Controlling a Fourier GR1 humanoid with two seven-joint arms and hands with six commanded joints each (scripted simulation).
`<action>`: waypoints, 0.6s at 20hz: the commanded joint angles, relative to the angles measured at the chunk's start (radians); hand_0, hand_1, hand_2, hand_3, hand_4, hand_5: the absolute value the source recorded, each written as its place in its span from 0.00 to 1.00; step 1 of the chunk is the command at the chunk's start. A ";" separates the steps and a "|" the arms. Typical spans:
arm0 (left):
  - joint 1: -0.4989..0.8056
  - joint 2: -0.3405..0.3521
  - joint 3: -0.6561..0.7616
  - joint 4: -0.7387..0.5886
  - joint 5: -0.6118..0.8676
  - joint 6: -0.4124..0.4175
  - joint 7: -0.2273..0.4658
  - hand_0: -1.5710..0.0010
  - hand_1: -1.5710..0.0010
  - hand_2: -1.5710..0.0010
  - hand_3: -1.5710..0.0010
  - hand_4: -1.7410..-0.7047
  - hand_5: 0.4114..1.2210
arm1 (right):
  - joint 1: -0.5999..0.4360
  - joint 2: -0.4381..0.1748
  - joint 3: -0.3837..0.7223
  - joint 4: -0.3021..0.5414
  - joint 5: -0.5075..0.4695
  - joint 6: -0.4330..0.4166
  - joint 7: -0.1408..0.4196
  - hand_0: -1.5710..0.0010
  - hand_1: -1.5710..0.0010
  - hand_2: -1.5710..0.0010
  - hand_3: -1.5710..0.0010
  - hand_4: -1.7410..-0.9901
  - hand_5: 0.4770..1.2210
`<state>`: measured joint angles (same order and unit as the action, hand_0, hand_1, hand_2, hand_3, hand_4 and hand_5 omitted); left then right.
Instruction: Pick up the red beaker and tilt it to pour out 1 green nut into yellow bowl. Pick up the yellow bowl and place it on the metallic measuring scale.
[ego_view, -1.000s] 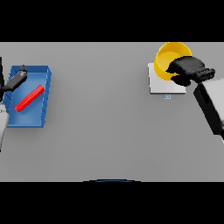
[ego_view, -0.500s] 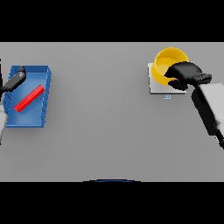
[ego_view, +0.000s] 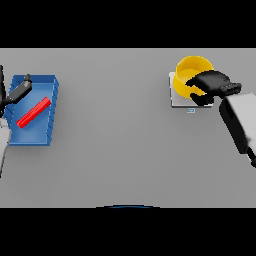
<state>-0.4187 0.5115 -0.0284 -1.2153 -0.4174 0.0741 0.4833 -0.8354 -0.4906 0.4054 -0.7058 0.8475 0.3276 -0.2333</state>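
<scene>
The yellow bowl (ego_view: 189, 71) rests on the metallic measuring scale (ego_view: 176, 98) at the far right of the table. My right hand (ego_view: 211, 84) is at the bowl's near right rim, with fingers and thumb curled round that rim. The red beaker (ego_view: 33, 112) lies on its side, slanted, inside a blue tray (ego_view: 49, 88) at the far left. My left hand (ego_view: 19, 89) hovers over the tray's far left corner with its fingers straight and nothing in it. No green nut shows in the bowl or anywhere else.
Grey table (ego_view: 115, 130) between the blue tray on the left and the scale on the right. My right forearm (ego_view: 239, 122) slants in from the right edge.
My right hand has brought the yellow bowl slightly left and toward me, down over the scale. The left hand and the red beaker have barely moved.
</scene>
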 joint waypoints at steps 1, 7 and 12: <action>-0.007 -0.001 -0.001 0.005 -0.001 -0.001 0.005 1.00 1.00 1.00 1.00 0.98 0.31 | 0.004 0.001 0.006 -0.001 0.002 -0.004 -0.015 0.79 0.82 0.76 0.68 0.24 0.58; 0.007 -0.007 -0.007 -0.001 -0.004 0.003 -0.004 1.00 1.00 1.00 1.00 0.98 0.31 | -0.004 0.004 0.000 0.021 0.002 -0.026 -0.040 0.95 0.95 0.94 0.81 0.28 0.45; -0.001 0.001 -0.006 0.003 -0.009 0.000 -0.001 1.00 1.00 1.00 1.00 0.98 0.31 | -0.012 0.006 -0.009 0.053 0.001 -0.014 -0.003 0.98 0.98 0.98 0.89 0.33 0.37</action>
<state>-0.4193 0.5131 -0.0343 -1.2120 -0.4265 0.0744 0.4823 -0.8473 -0.4844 0.3963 -0.6528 0.8486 0.3138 -0.2359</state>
